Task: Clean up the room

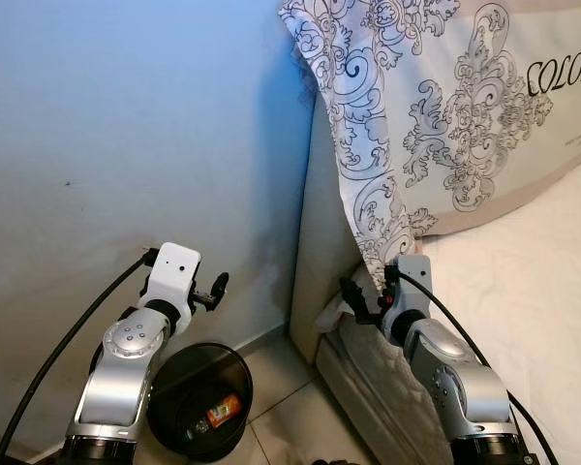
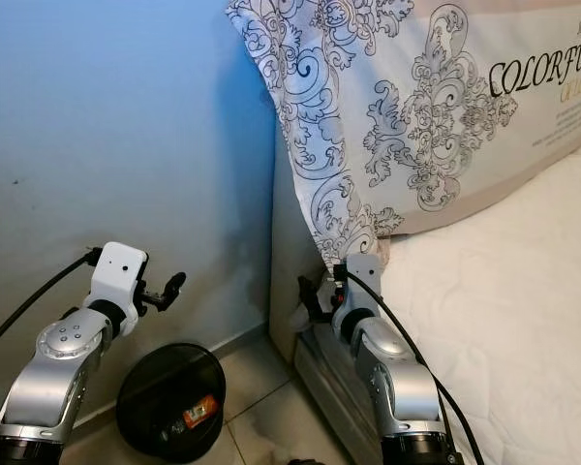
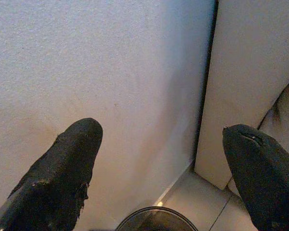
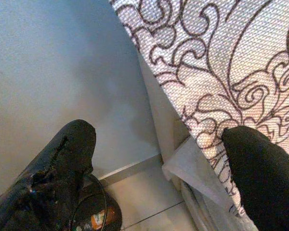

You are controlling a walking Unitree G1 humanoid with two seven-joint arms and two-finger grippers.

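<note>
**Hidden and cut off**

Lettering on pillow (image 1: 465, 107) clipped at the picture's edge after "COLOR". Orange item (image 1: 223, 411) inside black bin (image 1: 199, 400) too small to identify. Bin rim (image 3: 156, 219) cut off in the left wrist view.

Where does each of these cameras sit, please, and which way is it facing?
Left and right eye views: on the head, looking forward and down at the blue wall, patterned pillow, bed and black bin; both silver arms show.
Left wrist view: along the left gripper, jaws open, toward the wall and the bin's rim.
Right wrist view: along the right gripper, jaws open, by the pillow's corner.
Shared: every view catches the bin.
</note>
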